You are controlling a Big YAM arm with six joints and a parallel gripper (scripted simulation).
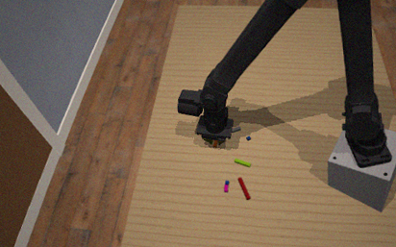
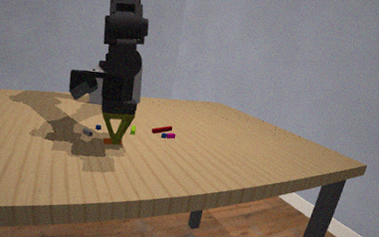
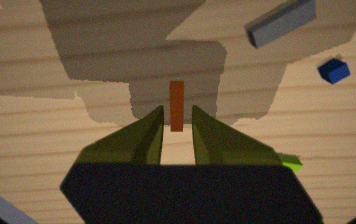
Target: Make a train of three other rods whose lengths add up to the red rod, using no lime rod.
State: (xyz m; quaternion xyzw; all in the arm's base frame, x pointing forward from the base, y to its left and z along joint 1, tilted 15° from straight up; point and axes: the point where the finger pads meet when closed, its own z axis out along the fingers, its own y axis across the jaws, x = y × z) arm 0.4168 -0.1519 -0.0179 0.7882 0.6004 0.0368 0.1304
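Nearest in the exterior view, the gripper [image 1: 214, 141] [image 2: 115, 141] [image 3: 177, 112] is pointing down with its fingers slightly apart, clamping nothing. The orange rod [image 1: 215, 144] [image 2: 109, 141] [image 3: 176, 106] is lying flat at the fingertips, its near end in the wrist view showing between them. Beyond, the grey rod [image 1: 236, 129] [image 2: 87, 132] [image 3: 282, 22] is resting aslant, with a lone blue rod [image 1: 248, 138] [image 2: 98, 127] [image 3: 334, 71] near it. The magenta rod [image 1: 226, 188] [image 2: 171, 135] and another blue rod [image 1: 227, 182] [image 2: 163, 135] are lying end to end. The lime rod [image 1: 242, 163] [image 2: 133, 130] [image 3: 292, 162] is lying apart from that pair. Farther back, the red rod [image 1: 244, 188] [image 2: 162, 129] is resting beside the pair on the table [image 1: 176, 217] [image 2: 252, 173] [image 3: 50, 125].
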